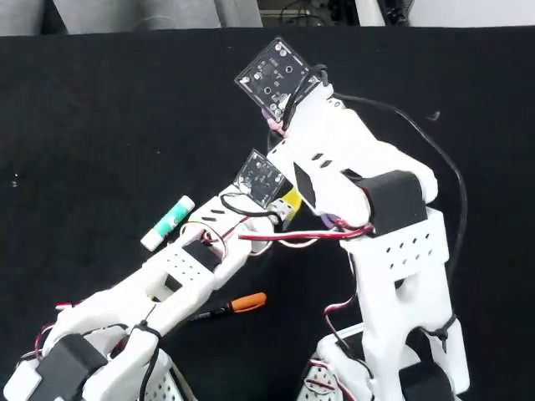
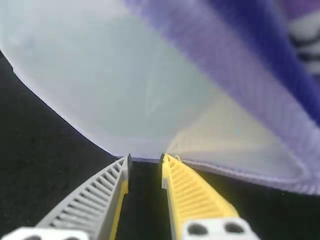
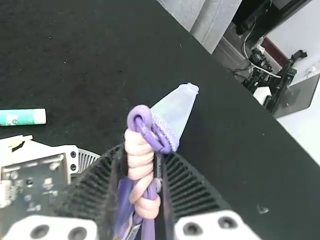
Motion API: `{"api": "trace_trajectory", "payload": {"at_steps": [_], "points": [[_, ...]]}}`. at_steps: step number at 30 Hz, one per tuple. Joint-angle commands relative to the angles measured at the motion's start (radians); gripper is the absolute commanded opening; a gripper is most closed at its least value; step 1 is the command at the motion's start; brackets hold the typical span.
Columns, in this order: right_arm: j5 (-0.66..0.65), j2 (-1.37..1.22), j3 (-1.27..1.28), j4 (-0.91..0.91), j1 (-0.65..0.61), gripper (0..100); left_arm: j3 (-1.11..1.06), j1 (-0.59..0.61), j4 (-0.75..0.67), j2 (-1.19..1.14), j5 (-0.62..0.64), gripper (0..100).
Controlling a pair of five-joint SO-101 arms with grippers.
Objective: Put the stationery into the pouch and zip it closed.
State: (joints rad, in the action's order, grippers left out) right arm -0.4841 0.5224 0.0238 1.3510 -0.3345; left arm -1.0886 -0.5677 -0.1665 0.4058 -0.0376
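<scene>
The pouch (image 2: 150, 75), translucent white with a purple zip edge, lies right at my left gripper (image 2: 145, 159); its grey and yellow fingers are part open at the pouch's rim with only a narrow gap between them. My right gripper (image 3: 140, 152) is shut on the zip pull (image 3: 142, 135), a pink coiled cord with a purple loop, and one corner of the pouch (image 3: 175, 107) sticks out beyond it. In the high view both arms meet at the table's middle and cover the pouch. A green-and-white glue stick (image 1: 167, 222) and an orange pen (image 1: 234, 306) lie on the black table beside the left arm.
The black table (image 1: 100, 117) is bare to the left and at the back. The right arm's cable (image 1: 435, 150) loops out to the right. Cables and equipment (image 3: 265, 65) stand beyond the table's far edge.
</scene>
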Motion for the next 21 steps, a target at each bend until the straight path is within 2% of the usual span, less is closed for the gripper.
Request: {"api": "trace_trajectory", "payload": {"at_steps": [1, 7, 15, 18, 21], "points": [[0.011, -0.002, 0.018, 0.02, -0.025, 1.1, -0.008, 0.114, -0.023, 0.02, 0.017, 12], [0.011, -0.002, 0.107, 0.002, -0.043, 1.1, -0.015, 0.407, -0.017, 0.02, 0.021, 12], [0.011, -0.002, 0.286, -0.081, -0.143, 1.1, -0.028, 0.766, -0.021, 0.02, 0.021, 12], [0.011, -0.002, 0.364, -0.083, -0.161, 1.1, -0.033, 0.849, -0.021, 0.02, 0.021, 12], [0.009, -0.001, 0.427, -0.083, -0.16, 1.1, -0.038, 0.875, -0.017, 0.018, 0.021, 12]]}}
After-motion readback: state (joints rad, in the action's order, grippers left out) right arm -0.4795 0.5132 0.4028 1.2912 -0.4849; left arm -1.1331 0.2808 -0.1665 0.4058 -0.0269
